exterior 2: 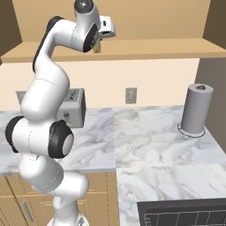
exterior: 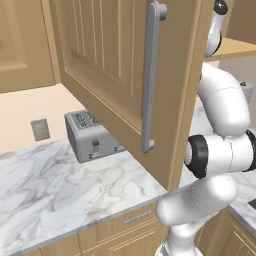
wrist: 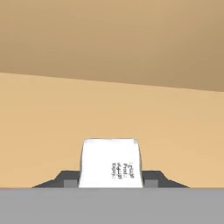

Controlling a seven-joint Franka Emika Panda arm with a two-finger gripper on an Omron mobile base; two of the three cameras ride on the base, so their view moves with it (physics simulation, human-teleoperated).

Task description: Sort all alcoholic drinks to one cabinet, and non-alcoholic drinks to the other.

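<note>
Gripper (wrist: 111,181) is pinching the white carton (wrist: 111,162) between its fingers, holding it just above the tan floor of the open wall cabinet (exterior 2: 145,47), not yet set down. Judging by this, one non-alcoholic drink is getting shelved; placement and release are pending, other drinks unaccounted for.

flat even rendered light, soft shadows, no glare; hand view slightly soft, carton (wrist: 110,162) text probably unreadable.
</note>
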